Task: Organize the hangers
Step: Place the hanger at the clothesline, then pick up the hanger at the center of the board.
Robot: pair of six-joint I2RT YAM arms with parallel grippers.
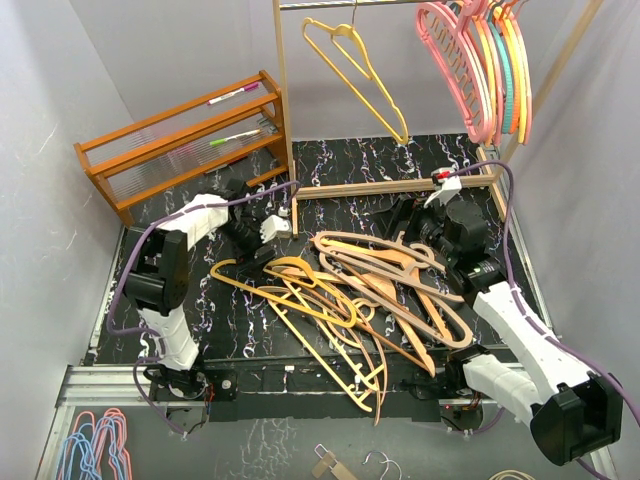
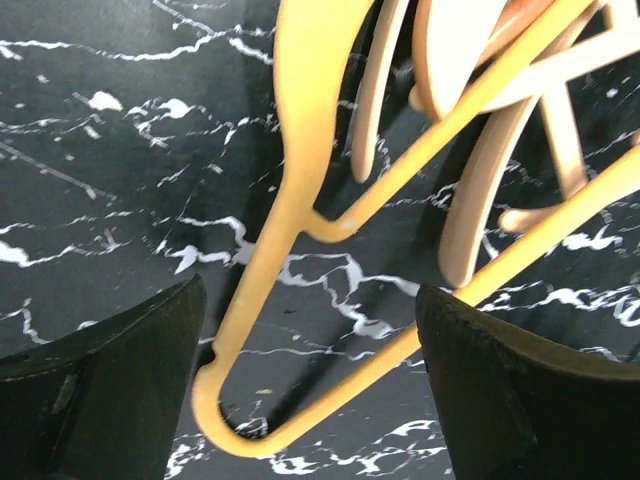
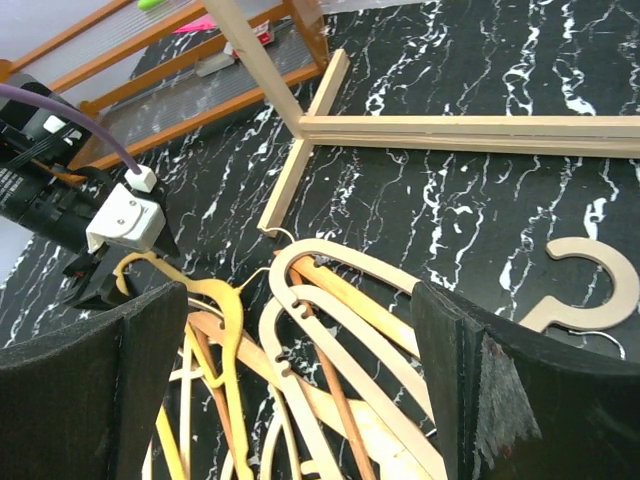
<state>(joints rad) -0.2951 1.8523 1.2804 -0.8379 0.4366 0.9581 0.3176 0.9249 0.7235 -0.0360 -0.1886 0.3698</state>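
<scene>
Left fingers [image 2: 120, 370] are straddling the yellow hanger [image 2: 300, 150] at its lower-centre corner, wide and not gripping, right fingers [image 3: 90, 380] gaping empty — risk: lifting is likely dragging the tangled centre-frame hanger pile [image 1: 380, 290] along.

Left arm [image 1: 162, 275], 8 o'clock; right arm [image 1: 520, 340], 4 o'clock: white shells, black joints, purple cable [image 3: 75, 115] each. Left gripper [image 2: 310, 390], right gripper [image 3: 300, 390]: black blocky fingers.
</scene>
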